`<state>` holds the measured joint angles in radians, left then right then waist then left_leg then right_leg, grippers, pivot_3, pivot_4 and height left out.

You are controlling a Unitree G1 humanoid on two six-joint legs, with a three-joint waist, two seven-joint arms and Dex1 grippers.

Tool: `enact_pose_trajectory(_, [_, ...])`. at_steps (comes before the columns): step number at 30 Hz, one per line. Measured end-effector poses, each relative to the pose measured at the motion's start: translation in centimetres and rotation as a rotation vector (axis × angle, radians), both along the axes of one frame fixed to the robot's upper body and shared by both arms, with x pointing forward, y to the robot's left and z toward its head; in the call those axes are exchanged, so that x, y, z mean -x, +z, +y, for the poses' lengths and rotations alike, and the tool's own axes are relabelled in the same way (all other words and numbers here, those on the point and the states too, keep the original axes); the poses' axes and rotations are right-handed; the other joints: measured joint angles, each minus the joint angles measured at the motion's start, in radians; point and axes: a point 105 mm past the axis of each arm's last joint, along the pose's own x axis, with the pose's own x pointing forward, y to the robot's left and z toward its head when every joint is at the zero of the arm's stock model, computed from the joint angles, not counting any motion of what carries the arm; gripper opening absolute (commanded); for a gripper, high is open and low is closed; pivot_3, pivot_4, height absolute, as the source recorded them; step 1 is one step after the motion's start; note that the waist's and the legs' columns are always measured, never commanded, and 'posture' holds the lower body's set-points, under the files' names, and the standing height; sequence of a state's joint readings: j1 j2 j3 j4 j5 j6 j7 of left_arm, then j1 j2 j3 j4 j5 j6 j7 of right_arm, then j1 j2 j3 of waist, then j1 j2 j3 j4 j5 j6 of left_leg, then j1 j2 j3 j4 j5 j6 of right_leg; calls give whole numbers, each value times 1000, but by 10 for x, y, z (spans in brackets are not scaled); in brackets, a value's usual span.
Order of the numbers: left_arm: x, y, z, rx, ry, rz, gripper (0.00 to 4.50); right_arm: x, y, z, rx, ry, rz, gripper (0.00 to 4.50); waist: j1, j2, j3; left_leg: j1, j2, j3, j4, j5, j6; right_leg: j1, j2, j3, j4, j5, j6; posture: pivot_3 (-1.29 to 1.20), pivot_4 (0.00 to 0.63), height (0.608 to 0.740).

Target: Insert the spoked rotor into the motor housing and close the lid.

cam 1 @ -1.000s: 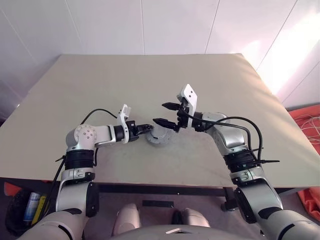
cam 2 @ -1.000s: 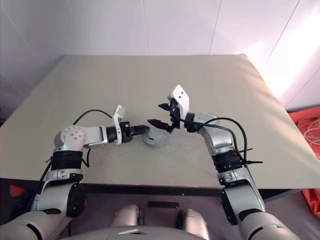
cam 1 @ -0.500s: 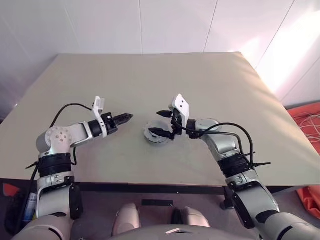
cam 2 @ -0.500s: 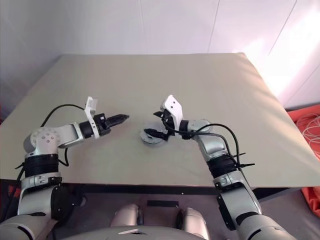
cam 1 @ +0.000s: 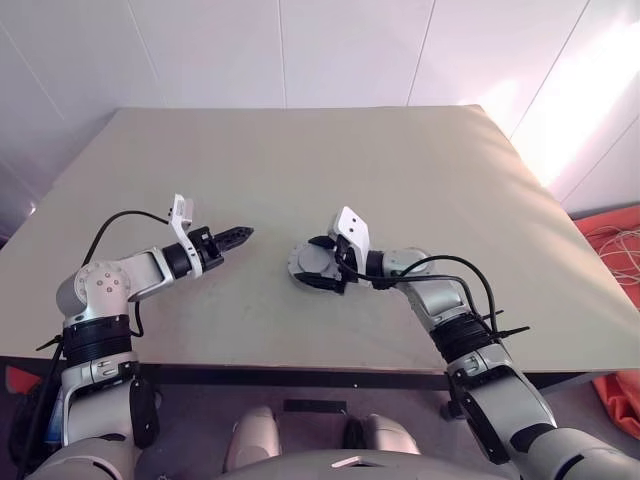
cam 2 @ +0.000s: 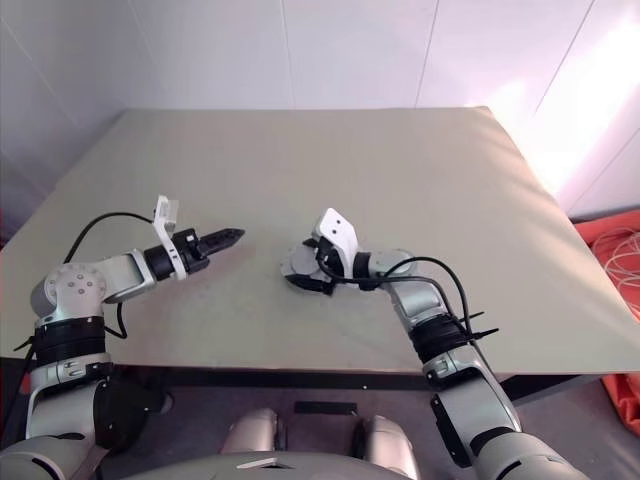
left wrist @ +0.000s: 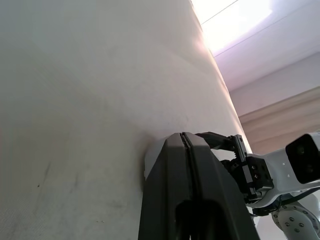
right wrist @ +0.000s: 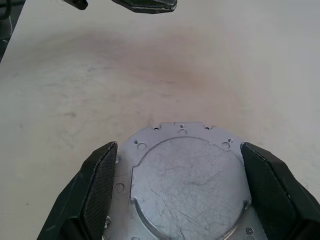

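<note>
The motor housing [cam 1: 308, 262] lies flat on the table as a round silvery puck. Its upward face [right wrist: 187, 185] is a plain scratched metal plate with small holes around the flange. My right gripper [cam 1: 318, 265] is open and low over the table, with one black finger [right wrist: 97, 190] on each side of the housing and not closed on it. My left gripper [cam 1: 240, 236] is shut and empty, and it hovers well left of the housing, pointing toward it. The spoked rotor is out of view.
The beige table [cam 1: 300, 160] stretches wide beyond the housing. Its near edge runs just below my arms. An orange item with pale cord [cam 1: 615, 245] lies on the floor past the right edge.
My left gripper, which was touching the housing's left side, has drawn away to the left, still shut. My right gripper has come down so its open fingers straddle the housing.
</note>
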<state>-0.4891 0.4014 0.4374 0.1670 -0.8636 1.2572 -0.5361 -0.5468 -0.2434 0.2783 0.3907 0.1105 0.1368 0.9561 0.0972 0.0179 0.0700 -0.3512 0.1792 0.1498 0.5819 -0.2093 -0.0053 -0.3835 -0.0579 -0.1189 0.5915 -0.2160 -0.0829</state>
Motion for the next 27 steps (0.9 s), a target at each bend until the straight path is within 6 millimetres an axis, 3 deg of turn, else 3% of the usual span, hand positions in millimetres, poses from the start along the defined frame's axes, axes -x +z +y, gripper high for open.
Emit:
enact_pose_trajectory(8, [-1, 1, 1, -6, 3, -7, 0, -2, -4, -2, -9, -17, -10, 4453, 0, 0, 0, 3, 0, 0, 1, 0, 0, 5, 0, 0, 0, 0, 0, 0, 0, 740])
enact_pose_trajectory(13, [-1, 1, 0, -8, 3, -10, 0, -6, -7, -5, -16, -42, -13, 3147, 0, 0, 0, 9, 0, 0, 1, -3, -2, 15, 0, 0, -1, 0, 0, 0, 0, 740])
enact_pose_trajectory(27, [-2, 2, -1, -1, 7, -10, 0, -9, -9, -6, 5, -25, -30, 3107, 2, -1, 0, 13, 0, 0, 1, -1, -3, 17, 0, 0, 0, 0, 1, 0, 0, 740])
